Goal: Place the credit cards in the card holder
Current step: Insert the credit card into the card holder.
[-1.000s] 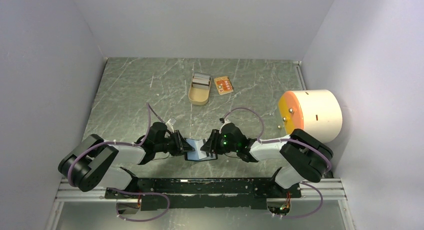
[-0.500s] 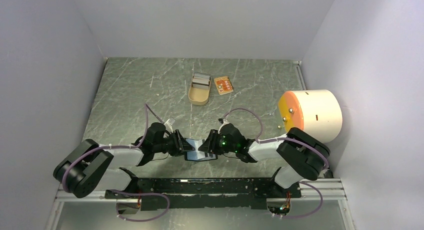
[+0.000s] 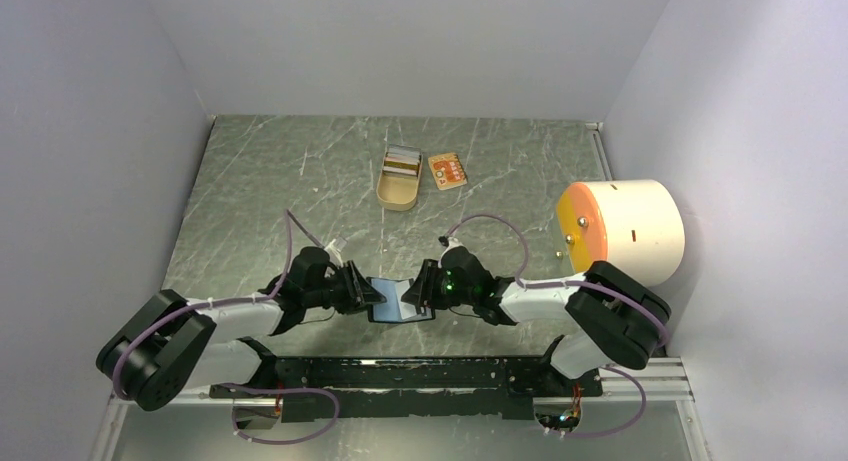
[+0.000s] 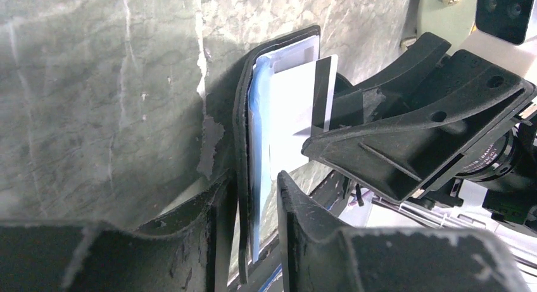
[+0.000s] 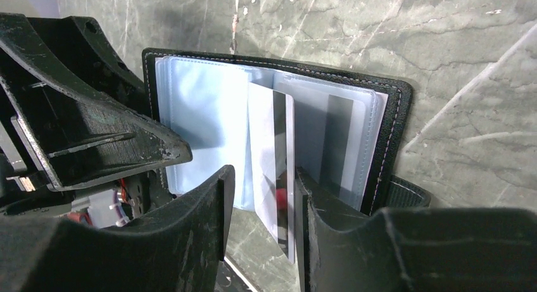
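Near the table (image 3: 262, 186) edge, card holder (image 3: 393, 301) (spread open).

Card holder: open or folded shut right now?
Open: the card holder has its black cover spread and blue sleeves fanned apart, a pale credit card standing among them.

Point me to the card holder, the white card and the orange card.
card holder (image 5: 398, 127): right wrist view, black stitched edge.
white card (image 5: 261, 140): right wrist view, pale face.
orange card (image 3: 447, 170): top view, its middle.
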Tool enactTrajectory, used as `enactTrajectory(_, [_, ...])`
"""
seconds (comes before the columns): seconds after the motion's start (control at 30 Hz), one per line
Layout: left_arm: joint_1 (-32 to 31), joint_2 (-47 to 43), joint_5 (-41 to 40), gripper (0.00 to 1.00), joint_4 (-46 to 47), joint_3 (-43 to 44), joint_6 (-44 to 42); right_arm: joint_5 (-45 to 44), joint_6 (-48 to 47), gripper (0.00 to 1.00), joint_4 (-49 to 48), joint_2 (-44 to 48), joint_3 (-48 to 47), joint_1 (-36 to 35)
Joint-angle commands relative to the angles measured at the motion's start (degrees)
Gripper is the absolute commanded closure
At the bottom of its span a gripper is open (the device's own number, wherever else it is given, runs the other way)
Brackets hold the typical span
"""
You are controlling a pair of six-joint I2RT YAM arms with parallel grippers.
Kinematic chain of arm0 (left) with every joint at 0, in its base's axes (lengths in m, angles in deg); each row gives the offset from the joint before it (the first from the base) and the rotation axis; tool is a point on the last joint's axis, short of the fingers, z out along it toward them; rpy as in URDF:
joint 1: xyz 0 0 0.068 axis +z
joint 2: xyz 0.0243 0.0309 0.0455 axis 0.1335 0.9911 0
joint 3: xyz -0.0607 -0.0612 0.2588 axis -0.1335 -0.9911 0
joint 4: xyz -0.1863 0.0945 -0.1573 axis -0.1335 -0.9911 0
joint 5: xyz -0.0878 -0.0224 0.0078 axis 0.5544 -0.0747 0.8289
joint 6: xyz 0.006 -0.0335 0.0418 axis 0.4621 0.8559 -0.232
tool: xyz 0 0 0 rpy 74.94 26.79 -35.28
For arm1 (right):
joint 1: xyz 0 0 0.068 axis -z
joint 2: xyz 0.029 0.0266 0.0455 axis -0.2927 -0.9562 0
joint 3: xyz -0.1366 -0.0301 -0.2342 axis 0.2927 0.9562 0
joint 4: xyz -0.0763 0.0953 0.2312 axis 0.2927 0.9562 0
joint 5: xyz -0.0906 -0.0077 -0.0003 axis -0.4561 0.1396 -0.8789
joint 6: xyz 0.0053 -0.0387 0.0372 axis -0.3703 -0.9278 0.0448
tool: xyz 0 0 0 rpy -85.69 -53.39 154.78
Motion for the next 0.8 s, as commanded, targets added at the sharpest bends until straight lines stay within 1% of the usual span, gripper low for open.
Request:
enactTrajectory(0.0, [-0.1,-2.6,-2.6,0.65,-3.8,-0.2,-1.3,-0.3,-0.7,0.58,2.4,-1.9,2.3,-0.1])
enactTrajectory(0.07, [-0.2,-4.1,-3.5,0.62,-5.3,-0.2,-1.4,0.5,-0.2,0.59,1.0,-2.8,2.7,-0.1])
enactTrajectory(0.23, [-0.1,-7.3,-5.0,0.61,-8.2,-0.3,-1.8,0.1,-0.7,0.58,1.8,-3.4,2.4,-0.1])
enactTrajectory(0.37, [-0.1,-6.6,-4.2,0.71,-6.5,-0.8,-1.5,-1.6,-1.9,0.57,4.6,-1.6,2.0,0.0])
enactTrajectory(0.43, [-0.1,-5.8,-3.8,0.77,-5.7,-1.1,-1.3,-1.9,-2.2,0.59,5.1,-0.9,2.1,-0.1])
enactTrajectory(0.53, [-0.1,-4.7,-3.5,0.85,-4.5,-1.6,-1.0,-0.4,-1.4,0.64,2.1,-1.1,3.2,-0.1])
enactTrajectory(0.6, [-0.1,-4.0,-3.2,0.89,-3.7,-1.8,-0.7,0.9,-0.1,0.66,-0.8,-2.1,4.0,-0.1])
enactTrajectory(0.67, [-0.2,-3.5,-2.9,0.91,-3.2,-1.9,-0.4,2.3,1.3,0.66,-3.3,-3.7,4.5,-0.1])
enactTrajectory(0.77, [-0.1,-3.5,-2.9,0.91,-2.6,-2.7,0.3,3.3,2.8,0.63,-6.2,-5.6,4.9,-0.2])
